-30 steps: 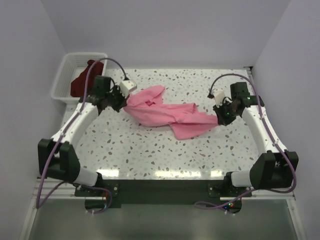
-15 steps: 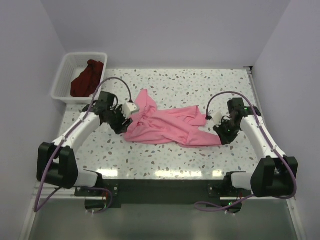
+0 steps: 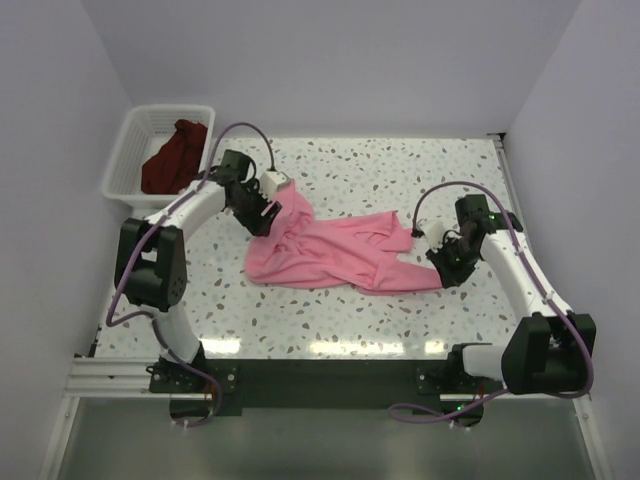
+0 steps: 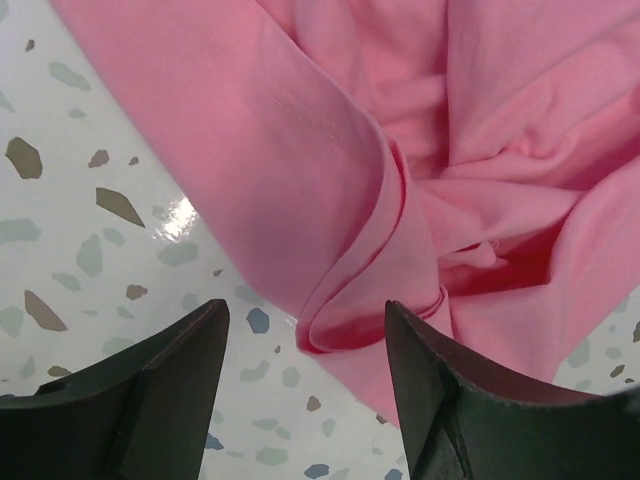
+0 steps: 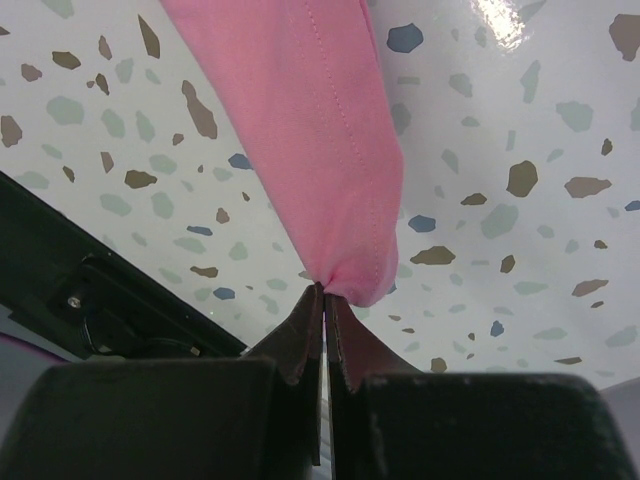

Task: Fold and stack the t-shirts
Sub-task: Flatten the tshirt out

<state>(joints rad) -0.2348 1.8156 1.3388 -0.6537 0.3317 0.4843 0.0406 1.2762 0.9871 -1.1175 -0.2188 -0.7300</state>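
Nearby, basket (image 3: 122, 160) holds maroon shirt (image 3: 175, 155) (left gripper (image 4: 305, 325) gaping, right gripper (image 5: 325, 296) pinching pink shirt (image 3: 340, 255)).

No legible txt or labels

Pink t-shirt (image 3: 335, 255), maroon t-shirt (image 3: 175, 155), white basket (image 3: 120, 160), white table (image 3: 400, 170) speckled grey-brown.

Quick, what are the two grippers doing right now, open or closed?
Left gripper: open, holding nothing.
Right gripper: closed, pinching an end of the pink t-shirt.
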